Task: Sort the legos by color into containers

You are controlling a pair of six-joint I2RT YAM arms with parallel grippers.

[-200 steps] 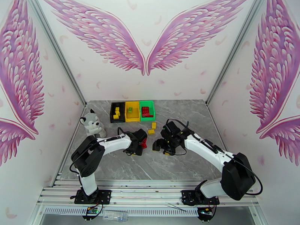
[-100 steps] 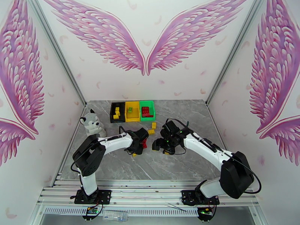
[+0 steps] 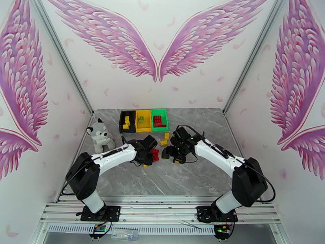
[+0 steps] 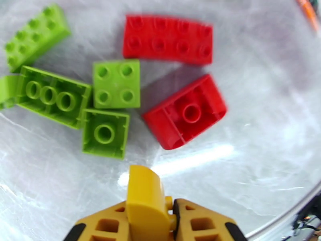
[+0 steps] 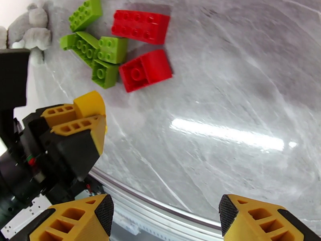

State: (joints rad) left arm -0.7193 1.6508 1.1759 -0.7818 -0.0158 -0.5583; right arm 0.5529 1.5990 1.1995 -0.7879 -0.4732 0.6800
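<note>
Top external view first: the grey table [image 3: 183, 179] is the stage, and at its far edge stand the containers [image 3: 143, 130] in a row. The black bin [image 3: 127, 131] has yellow pieces in it, the yellow bin [image 3: 148, 118] green, the green bin [image 3: 159, 129] red.

Down a size: the left gripper [image 4: 152, 205] is pinching a yellow brick [image 4: 144, 191] by its end, just beside the loose legos [image 4: 117, 83] mid-table. The right gripper [image 5: 164, 221] hangs close by, fingers spread wide, nothing between them.

How to play this well, I'd say: lift straight up so the brick clears the red and green pile, swing out to the black bin, and let go low inside its walls. That pinch looks narrow, so gently does it.

Now the views. From above you read the bins and their contents. The left wrist camera gives studs and hollow undersides up close. The right wrist camera catches the left gripper side-on, brick poking above its fingers [image 5: 60, 113].
</note>
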